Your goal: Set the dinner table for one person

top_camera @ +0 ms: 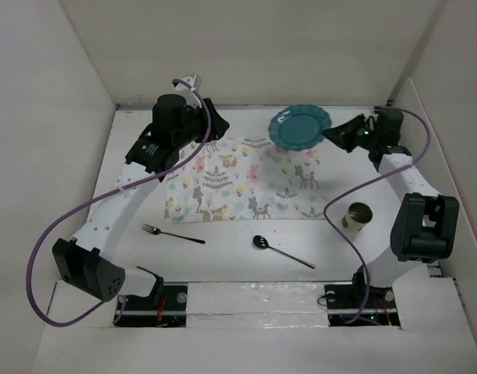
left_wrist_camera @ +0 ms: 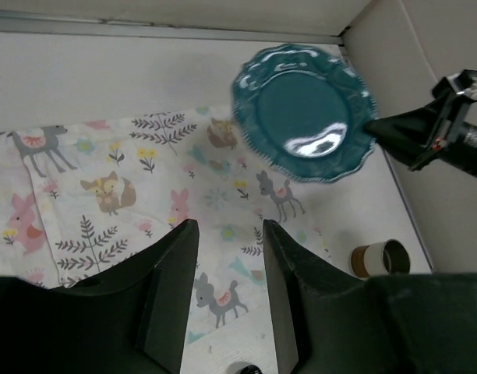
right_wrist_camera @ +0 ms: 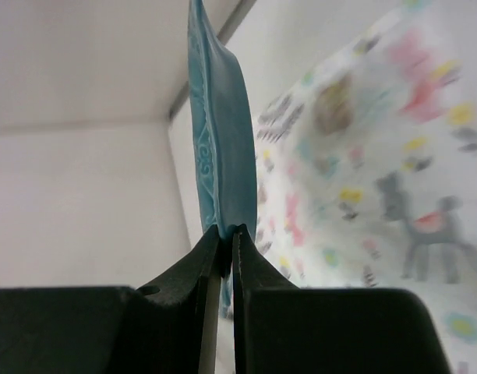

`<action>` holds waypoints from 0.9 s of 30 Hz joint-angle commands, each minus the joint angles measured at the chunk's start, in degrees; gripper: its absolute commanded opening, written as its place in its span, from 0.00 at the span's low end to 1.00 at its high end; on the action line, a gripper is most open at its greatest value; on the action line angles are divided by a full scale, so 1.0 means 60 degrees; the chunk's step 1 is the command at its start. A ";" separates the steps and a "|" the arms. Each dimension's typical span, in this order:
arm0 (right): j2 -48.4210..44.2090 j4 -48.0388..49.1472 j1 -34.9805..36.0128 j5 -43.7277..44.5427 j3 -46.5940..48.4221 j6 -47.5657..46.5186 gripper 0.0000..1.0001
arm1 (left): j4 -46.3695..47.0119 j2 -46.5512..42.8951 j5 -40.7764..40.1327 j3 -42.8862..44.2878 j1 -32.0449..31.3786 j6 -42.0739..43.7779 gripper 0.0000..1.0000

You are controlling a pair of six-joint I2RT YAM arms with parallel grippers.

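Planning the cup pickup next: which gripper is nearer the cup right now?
Right. The right gripper, pinching the plate's rim, is beyond the cup toward the far edge; the left gripper, open, hovers over the placemat's far left corner.

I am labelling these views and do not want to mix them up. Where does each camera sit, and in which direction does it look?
Top external: above and behind the arms, looking down on the dinner table; the left arm and right arm show whole.
Left wrist: on the left arm, looking down past the open left end effector at the placemat.
Right wrist: on the right arm, looking along the right end effector, shut on the teal plate at its rim.
Shared: all three show the teal plate and the placemat.
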 commanded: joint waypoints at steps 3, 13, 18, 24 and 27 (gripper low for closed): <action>0.0106 0.3171 0.2281 -0.1183 0.0479 0.1276 0.00 | -0.0245 -0.0365 0.0263 0.0572 0.0009 0.0218 0.36; 0.2231 0.4038 0.4145 -0.0993 0.1461 0.1584 0.00 | -0.0524 -0.1083 -0.0264 -0.0642 0.0009 0.0292 0.36; 0.2773 0.4391 0.4453 -0.1066 0.1182 0.1645 0.00 | -0.0626 -0.1376 -0.0484 -0.1039 0.0009 0.0307 0.36; 0.2921 0.4508 0.4644 -0.0876 0.0495 0.1527 0.00 | -0.0685 -0.1332 -0.0455 -0.1142 0.0009 0.0336 0.35; 0.2906 0.4523 0.4644 -0.0847 0.0202 0.1483 0.00 | -0.0685 -0.1318 -0.0470 -0.1215 0.0009 0.0336 0.35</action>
